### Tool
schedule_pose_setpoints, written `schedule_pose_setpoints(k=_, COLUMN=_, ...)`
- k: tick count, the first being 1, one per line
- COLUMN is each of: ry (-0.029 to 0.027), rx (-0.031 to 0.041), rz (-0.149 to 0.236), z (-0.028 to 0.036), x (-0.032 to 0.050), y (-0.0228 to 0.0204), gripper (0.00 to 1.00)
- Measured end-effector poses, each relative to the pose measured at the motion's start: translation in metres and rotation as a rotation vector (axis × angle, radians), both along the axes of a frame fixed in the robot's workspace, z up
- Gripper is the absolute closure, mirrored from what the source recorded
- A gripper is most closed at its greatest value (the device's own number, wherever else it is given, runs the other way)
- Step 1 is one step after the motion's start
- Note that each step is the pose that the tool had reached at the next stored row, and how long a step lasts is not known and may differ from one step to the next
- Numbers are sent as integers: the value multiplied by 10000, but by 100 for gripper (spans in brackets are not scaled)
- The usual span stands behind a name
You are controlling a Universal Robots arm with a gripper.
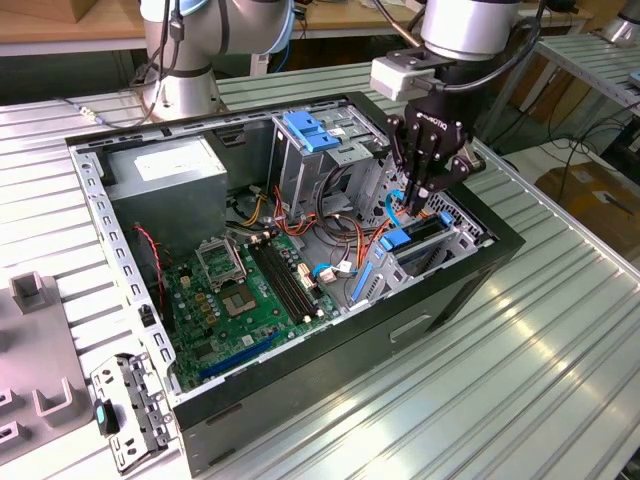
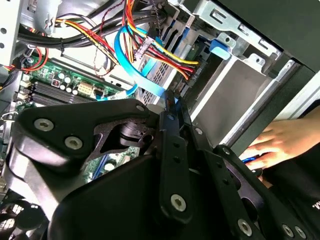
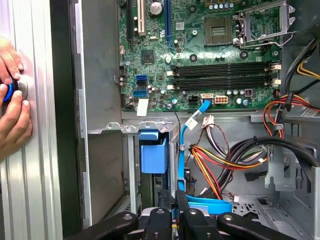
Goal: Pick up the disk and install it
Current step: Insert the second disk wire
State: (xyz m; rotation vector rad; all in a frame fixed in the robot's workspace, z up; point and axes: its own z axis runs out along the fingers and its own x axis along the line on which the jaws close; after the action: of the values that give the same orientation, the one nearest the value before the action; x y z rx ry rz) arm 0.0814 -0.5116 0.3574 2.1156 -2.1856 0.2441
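Over the open computer case on the ribbed metal worktop, in the exterior view, the black tool hung from the arm's wrist at the case's corner on the exterior view's right. Its fingers pointed down, drawn close together, above a bay where the disk sat low in the case, its blue rail end showing beside a flat blue cable. The fingertips only stood over the disk, closed on something thin, most likely the blue cable. A blue-handled drive cage stood farther back, a grey power supply lay toward the exterior view's left, and the green motherboard covered the case floor.

In the second wrist view the tool was seen from behind, its black links and narrow fingers closed to a thin stack with their tips against the blue cable. Bundled yellow, red and black wires crossed beyond it, and a hand rested by the case edge.

In the first wrist view the tool reached toward a metal bay holding a blue plastic tab. The motherboard lay beyond, the blue cable ran alongside, and a hand held a small blue thing on the worktop.
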Motion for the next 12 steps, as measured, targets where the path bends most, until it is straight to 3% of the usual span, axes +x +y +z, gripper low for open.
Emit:
schedule_pose_setpoints(k=2, ry=-121, rx=51, rz=0, z=-4, x=-14, y=-27, gripper=84)
schedule_pose_setpoints(k=5, ry=-411, rx=92, rz=1, z=-11, x=-39, y=-62, gripper=84)
schedule_pose_setpoints(k=7, ry=-554, rx=101, rz=2, z=-15, x=-62, y=-67, gripper=84)
schedule_pose_setpoints(k=8, ry=-583, rx=102, rz=1, z=-16, x=-68, y=-68, gripper=84)
schedule_pose_setpoints(k=12, ry=-585, rx=103, rz=3, z=-16, x=-68, y=-67, gripper=84)
